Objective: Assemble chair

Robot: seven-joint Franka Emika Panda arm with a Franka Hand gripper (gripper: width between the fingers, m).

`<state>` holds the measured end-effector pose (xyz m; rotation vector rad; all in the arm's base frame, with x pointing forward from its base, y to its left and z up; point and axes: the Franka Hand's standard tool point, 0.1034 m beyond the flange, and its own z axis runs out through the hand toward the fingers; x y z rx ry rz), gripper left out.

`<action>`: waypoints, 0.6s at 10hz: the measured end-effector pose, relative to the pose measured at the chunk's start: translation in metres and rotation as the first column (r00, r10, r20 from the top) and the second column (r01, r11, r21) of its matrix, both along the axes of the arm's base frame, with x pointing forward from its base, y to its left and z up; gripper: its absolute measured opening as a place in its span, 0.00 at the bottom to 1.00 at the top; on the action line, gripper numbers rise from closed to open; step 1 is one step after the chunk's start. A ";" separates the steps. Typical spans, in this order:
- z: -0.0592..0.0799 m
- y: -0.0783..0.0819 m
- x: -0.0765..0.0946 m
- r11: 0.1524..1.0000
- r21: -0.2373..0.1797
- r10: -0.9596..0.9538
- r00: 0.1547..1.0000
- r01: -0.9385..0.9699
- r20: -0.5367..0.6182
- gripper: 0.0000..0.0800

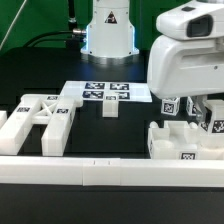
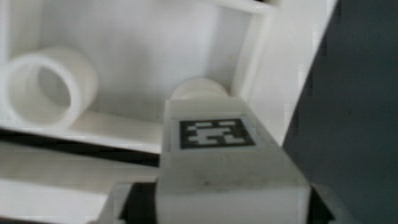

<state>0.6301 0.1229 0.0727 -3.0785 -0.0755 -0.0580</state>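
Gripper (image 1: 195, 110) is down at the right of the exterior view, low over the chunky part (image 1: 178, 140), which sits near the front rail (image 1: 100, 172).

Wrist view: a white block (image 2: 217, 150) with a square tag on its face fills the gap between the fingers (image 2: 128, 205). Jaws look clamped on it from both sides, with no gap visible. Behind the block is a white part with a round hole (image 2: 45, 85) and a straight bar beside it; I can't tell if the block touches that part.

Rest of the chair parts:
- X-frame (image 1: 40, 118) lies flat at the left, just behind the rail, well apart from the gripper.
- Small piece (image 1: 110, 108) stands mid-table at the near edge of the marker board (image 1: 105, 92); whether they touch is not clear.
- Chunky part carries tags on its near face and left end.

The marker board is flat in the centre, just in front of the arm base (image 1: 108, 35). The table (image 1: 130, 128) is black.
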 end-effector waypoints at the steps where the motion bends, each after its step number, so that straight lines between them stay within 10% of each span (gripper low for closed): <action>1: 0.000 0.000 0.000 0.999 0.002 -0.052 0.999 0.052 -0.003 0.36; 6: -0.001 -0.002 0.000 0.925 0.013 -0.380 0.924 0.381 -0.028 0.36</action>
